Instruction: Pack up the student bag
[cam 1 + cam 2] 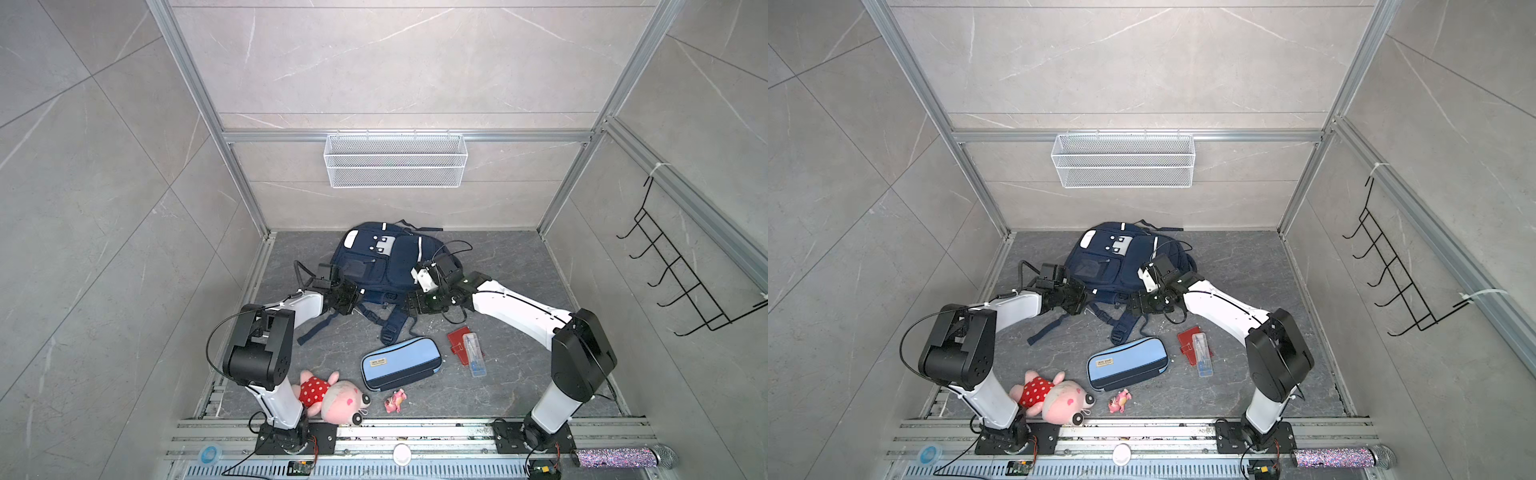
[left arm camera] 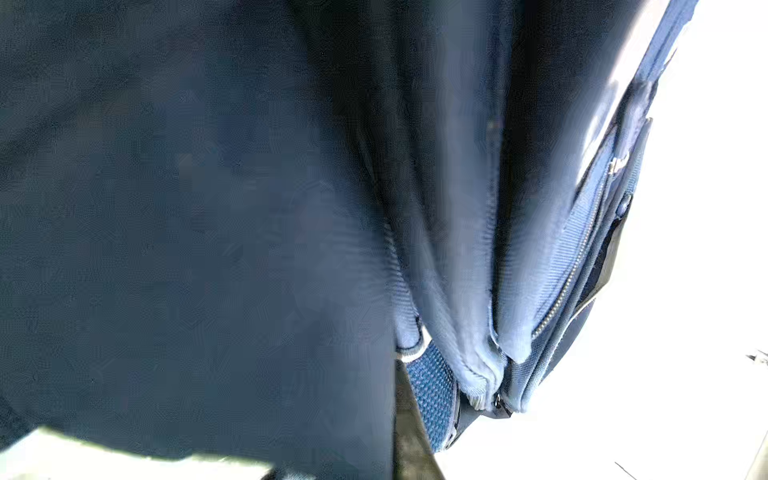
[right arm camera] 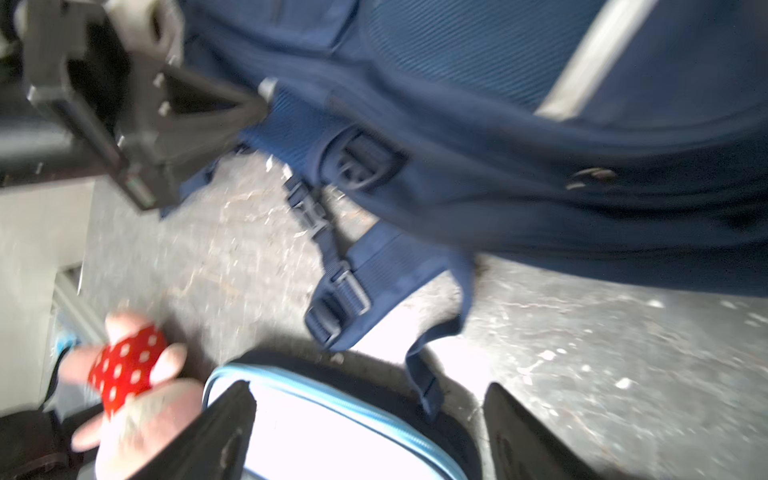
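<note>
The student bag [image 1: 382, 262] [image 1: 1117, 257], navy with white stripes and a grey-white front patch, lies at the back of the floor, its straps [image 1: 392, 328] trailing forward. My left gripper [image 1: 359, 293] [image 1: 1086, 297] is at the bag's near left corner, shut on the edge fabric; the right wrist view shows its fingers [image 3: 253, 102] meeting on the bag [image 3: 498, 145]. Navy cloth [image 2: 166, 208] fills the left wrist view and hides the jaws. My right gripper [image 1: 411, 303] [image 3: 374, 436] stands open by the bag's near right edge, over a strap end and the pencil case, with nothing held.
A light-blue pencil case [image 1: 401, 363] lies in front of the straps. To its right, a clear box [image 1: 474, 355] rests on a red case [image 1: 459, 338]. A pink plush [image 1: 332, 395] and a small pink toy [image 1: 395, 401] lie near the front rail. The back wall carries a wire basket [image 1: 395, 160].
</note>
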`<action>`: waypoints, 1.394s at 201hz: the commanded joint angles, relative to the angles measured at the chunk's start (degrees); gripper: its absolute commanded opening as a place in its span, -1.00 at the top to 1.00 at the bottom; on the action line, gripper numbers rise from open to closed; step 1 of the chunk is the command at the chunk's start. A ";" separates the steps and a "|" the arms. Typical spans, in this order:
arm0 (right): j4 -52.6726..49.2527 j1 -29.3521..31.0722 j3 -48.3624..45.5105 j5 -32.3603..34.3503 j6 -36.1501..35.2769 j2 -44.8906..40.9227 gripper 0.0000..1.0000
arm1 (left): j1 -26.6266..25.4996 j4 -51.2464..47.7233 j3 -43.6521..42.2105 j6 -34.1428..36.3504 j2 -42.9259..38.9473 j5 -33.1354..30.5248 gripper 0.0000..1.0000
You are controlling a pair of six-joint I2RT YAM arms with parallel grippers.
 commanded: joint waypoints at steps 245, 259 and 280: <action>-13.96 0.82 28.74 22.89 -2.21 22.37 0.38 | -9.06 2.29 20.28 -0.50 -1.51 8.24 1.00; -14.33 0.82 30.82 22.90 -2.48 23.62 0.39 | -9.01 2.53 20.22 -0.72 -1.62 8.48 1.00; -14.92 0.82 34.09 22.55 -2.40 25.84 0.39 | -9.02 2.17 20.76 -0.61 -1.53 8.92 1.00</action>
